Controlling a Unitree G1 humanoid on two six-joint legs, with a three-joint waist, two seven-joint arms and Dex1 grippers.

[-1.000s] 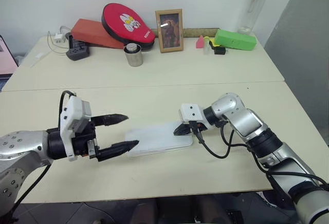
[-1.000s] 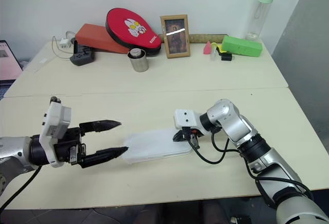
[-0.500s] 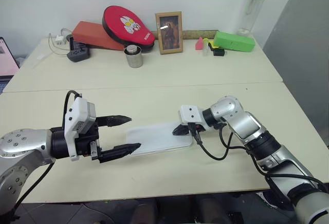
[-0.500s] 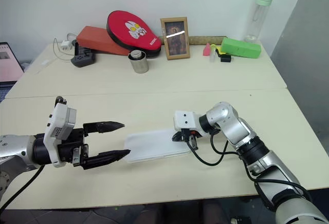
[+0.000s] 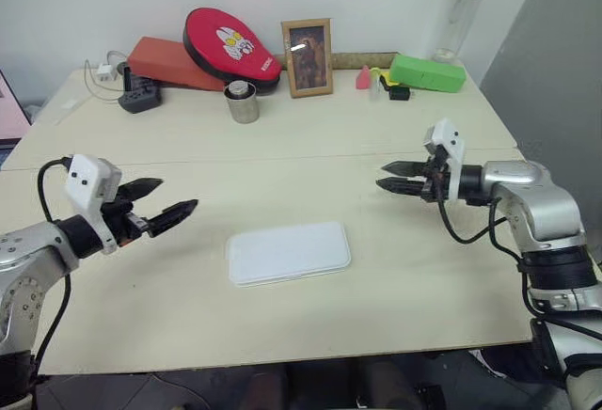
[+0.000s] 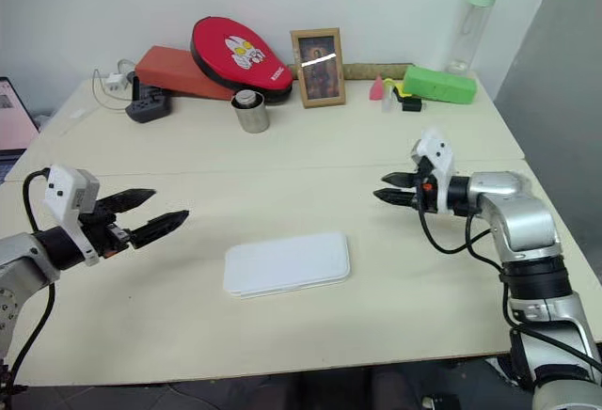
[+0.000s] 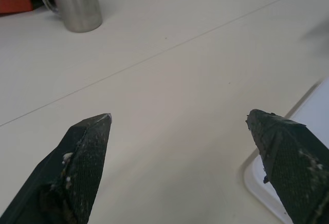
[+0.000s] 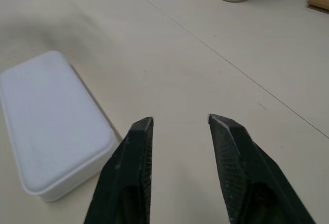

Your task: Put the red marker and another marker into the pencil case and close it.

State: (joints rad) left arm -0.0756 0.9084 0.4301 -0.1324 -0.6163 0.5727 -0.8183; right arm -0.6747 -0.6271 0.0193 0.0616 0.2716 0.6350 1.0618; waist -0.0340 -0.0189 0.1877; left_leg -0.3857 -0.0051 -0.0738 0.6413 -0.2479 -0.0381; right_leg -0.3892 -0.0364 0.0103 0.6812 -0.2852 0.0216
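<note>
The pencil case [image 5: 288, 252] lies shut and flat at mid-table, well apart from both arms, so I judge my job now is a clean retreat without nudging it. My left gripper [image 5: 169, 200] stands wide apart and empty; my right gripper [image 5: 388, 176] is partly apart, empty too.

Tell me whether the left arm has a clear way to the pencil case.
Probably yes: the left gripper hangs open beside the closed pencil case, with only bare table between them.
</note>
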